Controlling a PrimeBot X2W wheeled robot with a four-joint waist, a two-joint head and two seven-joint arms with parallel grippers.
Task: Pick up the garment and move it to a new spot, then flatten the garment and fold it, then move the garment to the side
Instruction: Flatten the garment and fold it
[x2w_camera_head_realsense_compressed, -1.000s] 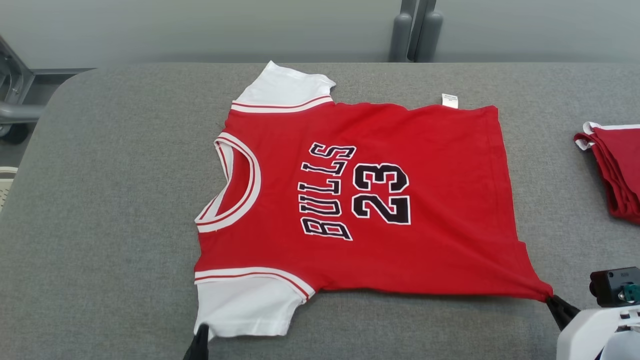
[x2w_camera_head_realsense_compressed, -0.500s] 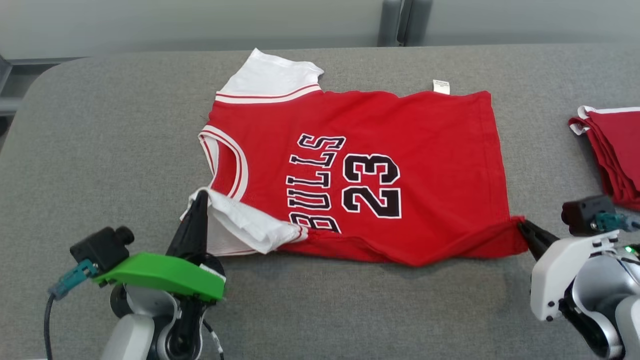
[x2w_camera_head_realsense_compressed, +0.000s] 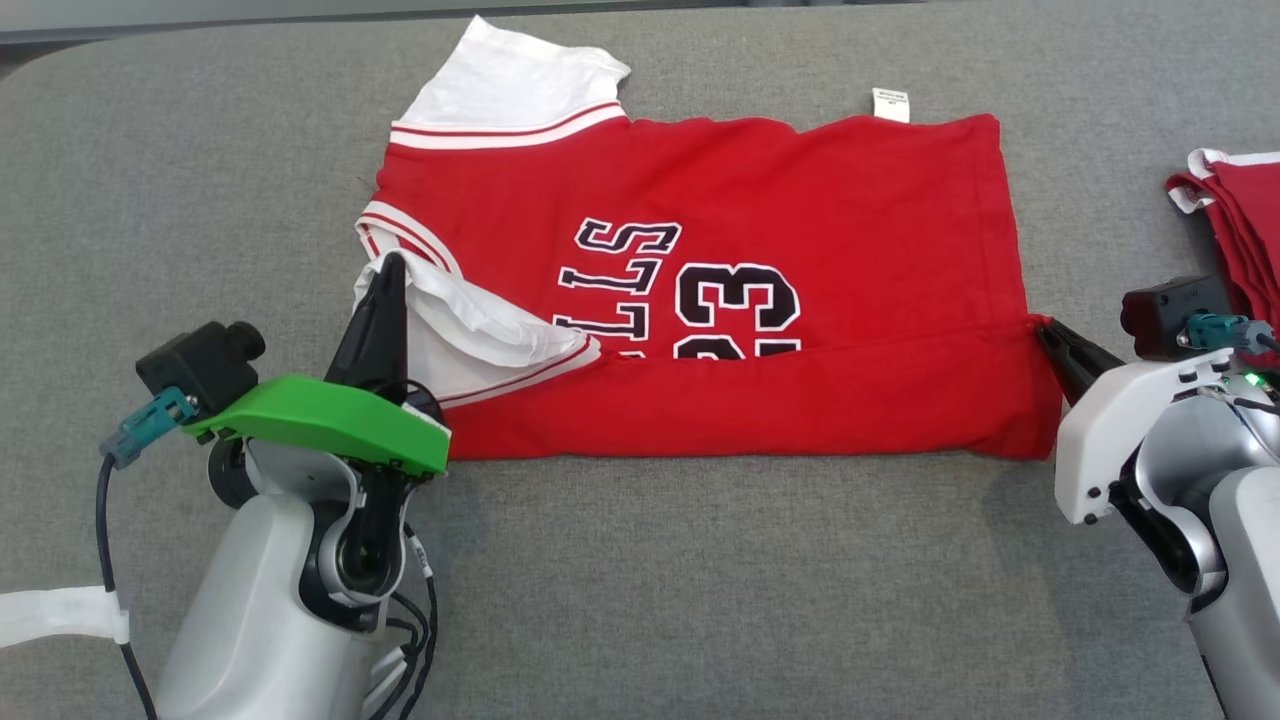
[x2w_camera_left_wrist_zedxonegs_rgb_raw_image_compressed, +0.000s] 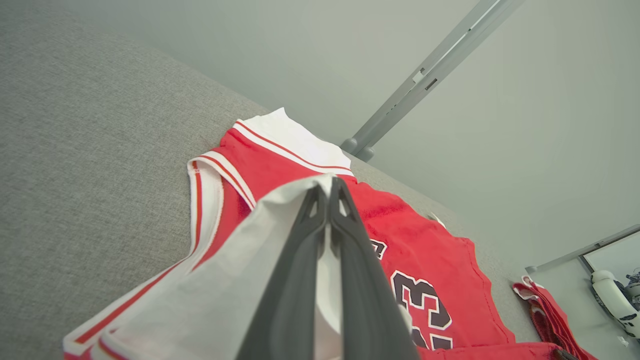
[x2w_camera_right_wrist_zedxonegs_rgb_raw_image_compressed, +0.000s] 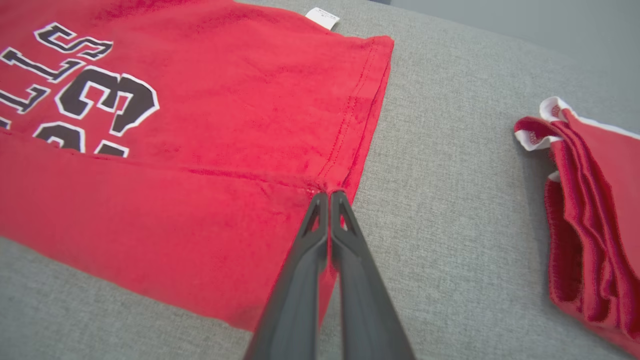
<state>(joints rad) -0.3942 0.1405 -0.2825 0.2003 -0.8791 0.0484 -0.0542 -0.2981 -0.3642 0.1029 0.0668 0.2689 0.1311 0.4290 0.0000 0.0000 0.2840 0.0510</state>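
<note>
The garment (x2w_camera_head_realsense_compressed: 760, 200) is a red jersey with white sleeves and black lettering, spread on the grey table. Its near long edge is folded over the front, covering the lower half of the print. My left gripper (x2w_camera_head_realsense_compressed: 392, 262) is shut on the near white sleeve (x2w_camera_head_realsense_compressed: 480, 335), holding it up over the collar area; in the left wrist view the sleeve (x2w_camera_left_wrist_zedxonegs_rgb_raw_image_compressed: 225, 290) drapes around the shut fingers (x2w_camera_left_wrist_zedxonegs_rgb_raw_image_compressed: 327, 187). My right gripper (x2w_camera_head_realsense_compressed: 1042, 327) is shut on the garment's hem corner (x2w_camera_right_wrist_zedxonegs_rgb_raw_image_compressed: 325, 187) at the fold's right end.
A stack of folded red garments (x2w_camera_head_realsense_compressed: 1245, 235) lies at the table's right edge, also seen in the right wrist view as a folded stack (x2w_camera_right_wrist_zedxonegs_rgb_raw_image_compressed: 590, 220). The grey table (x2w_camera_head_realsense_compressed: 700, 580) spreads bare in front of the jersey and to its left.
Both grippers carried the near edge of the garment away from me over its front, covering more of the print. The head camera tilted down, so the scene shifted.
</note>
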